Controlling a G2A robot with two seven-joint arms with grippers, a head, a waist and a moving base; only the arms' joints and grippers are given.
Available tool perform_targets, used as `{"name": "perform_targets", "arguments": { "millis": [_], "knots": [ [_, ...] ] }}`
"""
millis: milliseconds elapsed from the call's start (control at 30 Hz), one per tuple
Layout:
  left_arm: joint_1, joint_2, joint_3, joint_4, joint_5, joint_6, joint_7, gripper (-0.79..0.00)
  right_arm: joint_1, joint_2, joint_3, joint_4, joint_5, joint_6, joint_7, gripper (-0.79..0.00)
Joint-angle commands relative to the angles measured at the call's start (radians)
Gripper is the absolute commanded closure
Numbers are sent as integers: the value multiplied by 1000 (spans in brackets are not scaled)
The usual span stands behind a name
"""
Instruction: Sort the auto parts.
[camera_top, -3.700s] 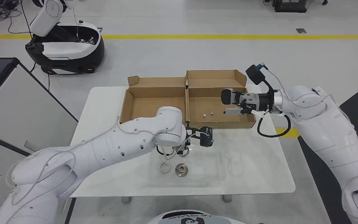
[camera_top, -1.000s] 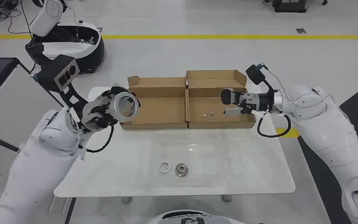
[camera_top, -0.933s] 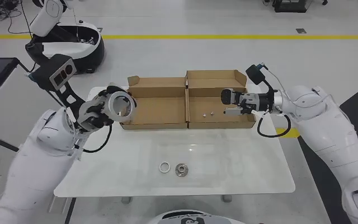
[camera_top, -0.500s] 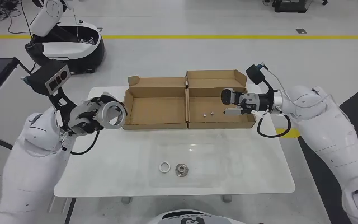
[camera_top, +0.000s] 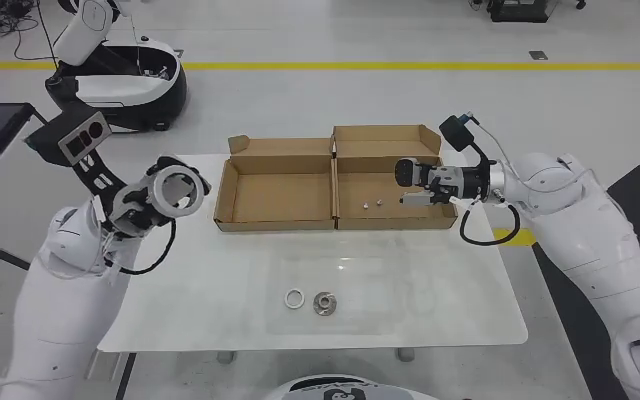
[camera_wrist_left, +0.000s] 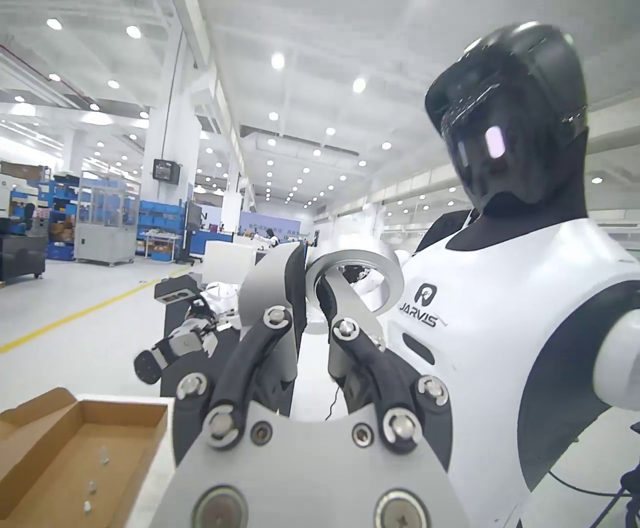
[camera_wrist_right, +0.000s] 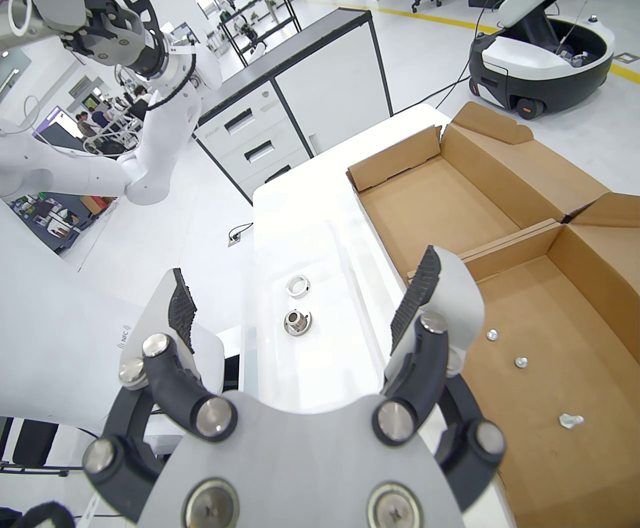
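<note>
My left gripper is raised over the table's left edge, left of the two cardboard boxes. It is shut on the wall of a large metal ring, which the left wrist view shows pinched between the fingers as a wide silver band. My right gripper hangs open and empty over the right box, its pads wide apart. A small ring and a flanged hub lie side by side on the table's front middle. The left box has a bare floor.
Three small screws lie in the right box. A white table carries everything; its front right part is bare. A grey cabinet stands close to the table's left side, and a wheeled machine is parked behind.
The left arm has swung leftward with the large ring, from the left box's edge to over the table's back left corner. The right arm has stayed still.
</note>
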Motion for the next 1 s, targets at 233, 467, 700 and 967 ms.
{"name": "perform_targets", "arguments": {
  "millis": [233, 467, 700, 967],
  "knots": [
    [-1, -10, -5, -2, -43, 0, 0, 0, 0, 0, 0, 0, 0, 0, 0, -785],
    [-1, -10, -5, -2, -43, 0, 0, 0, 0, 0, 0, 0, 0, 0, 0, -785],
    [-8, -17, -1, 4, -32, 0, 0, 0, 0, 0, 0, 0, 0, 0, 0, -785],
    [-5, -40, 2, 16, -13, 0, 0, 0, 0, 0, 0, 0, 0, 0, 0, -785]
  ]
}}
